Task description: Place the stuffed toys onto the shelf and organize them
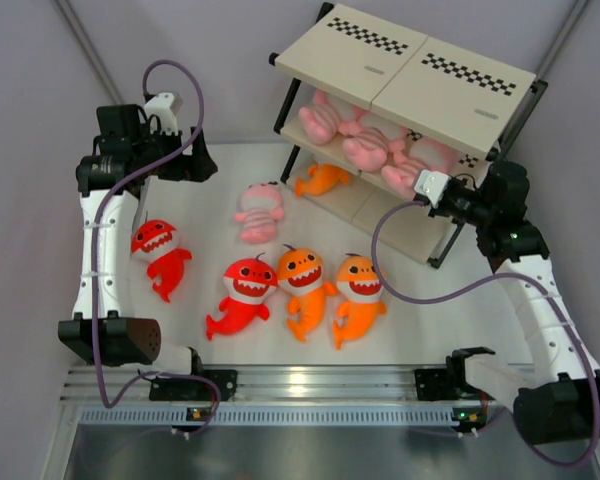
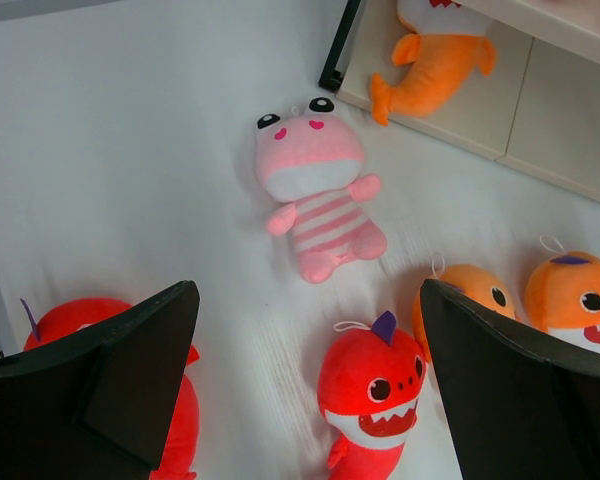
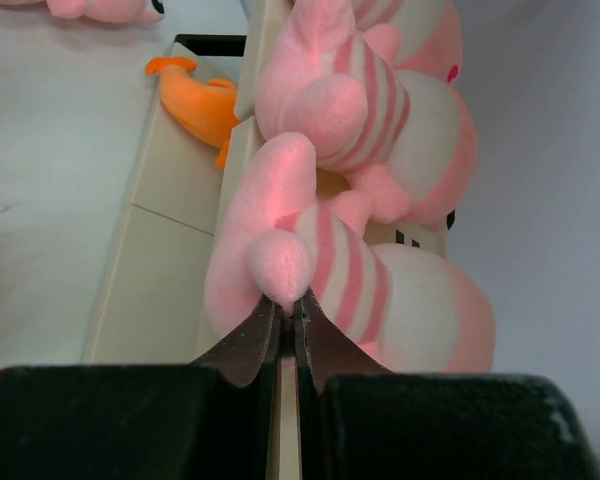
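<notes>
The shelf [image 1: 430,75] stands at the back right. Three pink striped plushies [image 1: 365,150] lie on its middle board and an orange shark [image 1: 322,180] on the bottom board. My right gripper [image 1: 427,187] is shut on the foot of the nearest pink plushie [image 3: 360,290], pinched at my fingertips [image 3: 288,300]. On the table lie a pink plushie [image 1: 260,212], two red sharks [image 1: 158,250] [image 1: 245,290] and two orange sharks [image 1: 302,275] [image 1: 358,290]. My left gripper [image 2: 308,292] is open and empty, high above the pink plushie [image 2: 315,195] and a red shark [image 2: 375,385].
Grey walls enclose the table on the left, back and right. The shelf's black frame leg [image 2: 338,50] stands near the loose pink plushie. An aluminium rail [image 1: 310,385] runs along the near edge between the arm bases.
</notes>
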